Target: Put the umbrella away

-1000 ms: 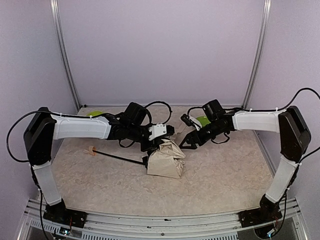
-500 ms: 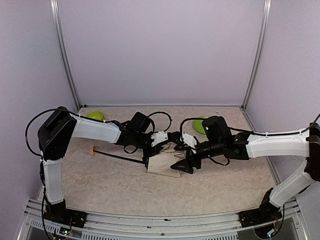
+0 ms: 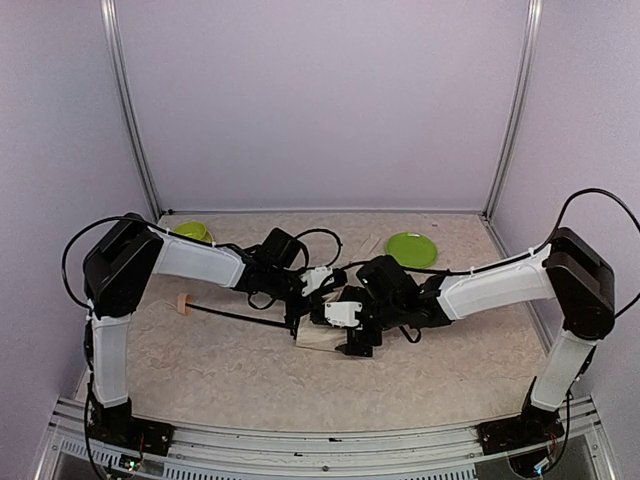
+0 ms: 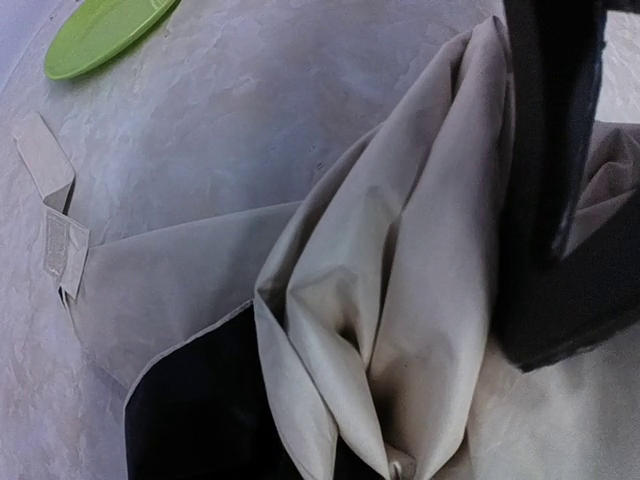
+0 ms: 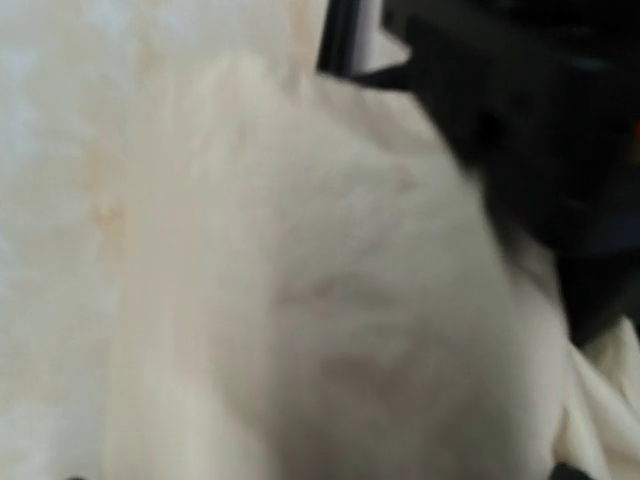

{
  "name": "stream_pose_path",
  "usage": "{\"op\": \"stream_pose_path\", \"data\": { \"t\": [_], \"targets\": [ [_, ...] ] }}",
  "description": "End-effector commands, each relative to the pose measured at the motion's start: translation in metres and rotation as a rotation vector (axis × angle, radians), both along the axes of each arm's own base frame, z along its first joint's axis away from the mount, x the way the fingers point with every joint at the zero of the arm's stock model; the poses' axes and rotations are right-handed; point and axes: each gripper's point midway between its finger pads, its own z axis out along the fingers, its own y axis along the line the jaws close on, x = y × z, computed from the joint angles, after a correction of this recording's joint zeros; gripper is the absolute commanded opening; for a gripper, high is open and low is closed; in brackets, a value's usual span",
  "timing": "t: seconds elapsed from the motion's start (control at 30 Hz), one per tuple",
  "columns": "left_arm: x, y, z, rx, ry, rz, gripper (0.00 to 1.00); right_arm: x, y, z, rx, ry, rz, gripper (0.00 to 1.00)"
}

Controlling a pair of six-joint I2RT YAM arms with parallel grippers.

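The umbrella lies half folded in the middle of the table. Its cream canopy (image 3: 316,338) is mostly covered by both grippers. Its thin black shaft (image 3: 240,315) runs left to the small wooden knob handle (image 3: 183,302). My left gripper (image 3: 302,312) sits at the canopy's left end; in the left wrist view the cream folds (image 4: 400,300) and black underside (image 4: 200,420) bunch toward it, pinched. My right gripper (image 3: 347,335) presses onto the canopy from the right. The right wrist view shows mostly blurred cream fabric (image 5: 300,300), and its fingers are hidden.
A green plate (image 3: 411,249) lies at the back right and shows in the left wrist view (image 4: 100,30). A green bowl (image 3: 190,231) is at the back left. The umbrella's closing strap (image 4: 55,215) lies on the table. Walls enclose three sides.
My right arm swung left from near the green plate and came down onto the canopy. The canopy went from tented up to flattened. My left gripper stayed at the canopy.
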Motion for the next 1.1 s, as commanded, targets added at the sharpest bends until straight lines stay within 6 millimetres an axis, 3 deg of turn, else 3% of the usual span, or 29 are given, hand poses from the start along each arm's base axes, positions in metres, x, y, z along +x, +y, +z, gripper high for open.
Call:
{"op": "stream_pose_path", "data": {
  "t": [0.0, 0.17, 0.23, 0.3, 0.37, 0.53, 0.6, 0.73, 0.8, 0.9, 0.97, 1.07],
  "targets": [
    [-0.011, 0.008, -0.031, 0.054, 0.096, -0.01, 0.0, 0.006, -0.005, -0.033, -0.144, -0.009, 0.012, 0.96],
    [-0.008, 0.01, -0.033, 0.034, 0.133, 0.006, 0.0, -0.006, -0.012, -0.069, -0.222, 0.126, 0.01, 0.81],
    [-0.001, 0.012, -0.027, 0.009, 0.141, 0.033, 0.02, -0.015, -0.013, -0.078, -0.24, 0.2, 0.008, 0.68],
    [0.013, 0.013, -0.012, -0.04, 0.135, 0.081, 0.24, -0.024, -0.015, -0.082, -0.248, 0.276, -0.001, 0.52],
    [0.029, 0.016, 0.01, -0.117, 0.128, 0.137, 0.48, -0.033, -0.016, -0.085, -0.248, 0.35, -0.013, 0.45],
    [0.073, 0.039, 0.079, -0.356, 0.057, 0.304, 0.78, -0.048, -0.024, -0.093, -0.268, 0.529, -0.077, 0.33],
    [0.086, 0.06, 0.107, -0.455, 0.03, 0.404, 0.85, -0.051, -0.026, -0.097, -0.283, 0.6, -0.122, 0.31],
    [0.103, 0.107, 0.16, -0.573, -0.096, 0.574, 0.89, -0.056, -0.032, -0.105, -0.312, 0.725, -0.18, 0.26],
    [0.094, 0.116, 0.19, -0.579, -0.165, 0.577, 0.88, -0.056, -0.033, -0.105, -0.309, 0.776, -0.203, 0.26],
    [0.052, 0.102, 0.203, -0.488, -0.201, 0.437, 0.79, -0.053, -0.032, -0.097, -0.283, 0.891, -0.262, 0.26],
    [0.01, 0.086, 0.2, -0.38, -0.269, 0.271, 0.73, -0.051, -0.032, -0.094, -0.274, 0.971, -0.305, 0.24],
    [-0.059, 0.061, 0.174, -0.281, -0.256, 0.013, 0.72, -0.058, -0.022, -0.087, -0.248, 1.08, -0.292, 0.23]
  ]
}}
